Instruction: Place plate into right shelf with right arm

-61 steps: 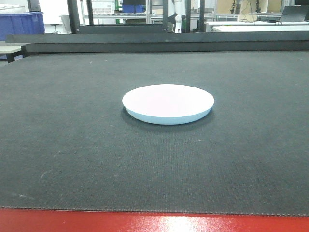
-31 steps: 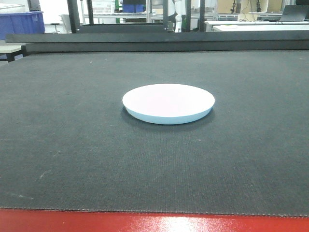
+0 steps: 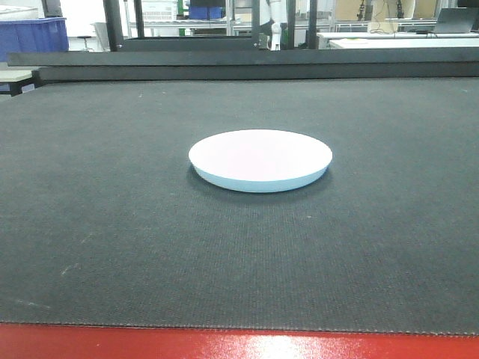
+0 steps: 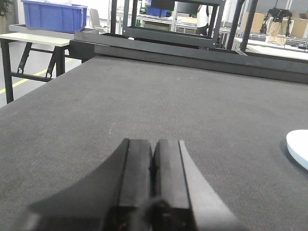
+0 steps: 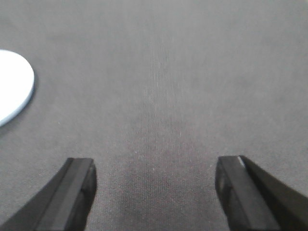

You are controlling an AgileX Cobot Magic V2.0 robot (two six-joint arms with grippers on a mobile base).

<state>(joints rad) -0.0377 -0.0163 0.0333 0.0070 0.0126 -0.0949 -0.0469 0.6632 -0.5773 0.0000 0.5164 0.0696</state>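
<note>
The plate (image 3: pixel 260 159), white on top with a pale blue underside, lies flat on the dark mat in the middle of the front view. Its edge shows at the far right of the left wrist view as the plate (image 4: pixel 299 147) and at the left edge of the right wrist view as the plate (image 5: pixel 13 85). My right gripper (image 5: pixel 156 168) is open, its two fingers wide apart over bare mat, with the plate off to its left. My left gripper (image 4: pixel 153 147) is shut with nothing in it. The right shelf is out of view.
The dark mat (image 3: pixel 112 224) covers the table, with a red strip (image 3: pixel 224 344) along its front edge. A black rail (image 3: pixel 247 63) runs across the back. A blue bin (image 4: pixel 54 15) stands on a side table at the far left.
</note>
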